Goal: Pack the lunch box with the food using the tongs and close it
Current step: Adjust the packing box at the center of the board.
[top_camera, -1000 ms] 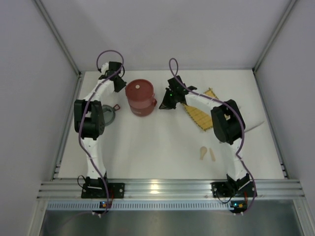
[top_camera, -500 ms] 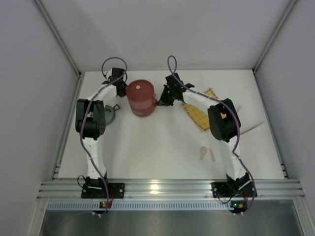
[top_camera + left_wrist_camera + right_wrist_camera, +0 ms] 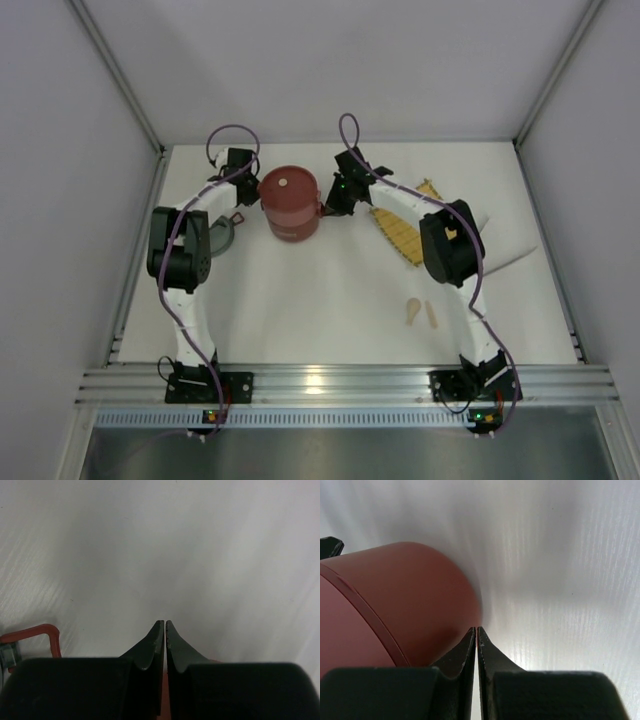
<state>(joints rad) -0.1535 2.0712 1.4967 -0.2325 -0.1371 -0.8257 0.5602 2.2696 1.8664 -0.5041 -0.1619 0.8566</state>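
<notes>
The lunch box stands stacked at mid-back of the table as a dark-red cylinder with its flat lid on. My left gripper sits against its left side, fingers shut; a red sliver shows low in the slit between them. My right gripper is at the box's right side, shut, its tips just beside the red wall. A thin pale V, the tongs, lies right of the right arm. The food is out of view.
A grey round dish with a red wire handle lies left of the box, by the left arm. A yellow woven mat lies under the right forearm. Two beige sticks lie nearer the front.
My left gripper has moved in against the lunch box's left side and closed. The right gripper has edged closer to the right side. The box has shifted slightly.
</notes>
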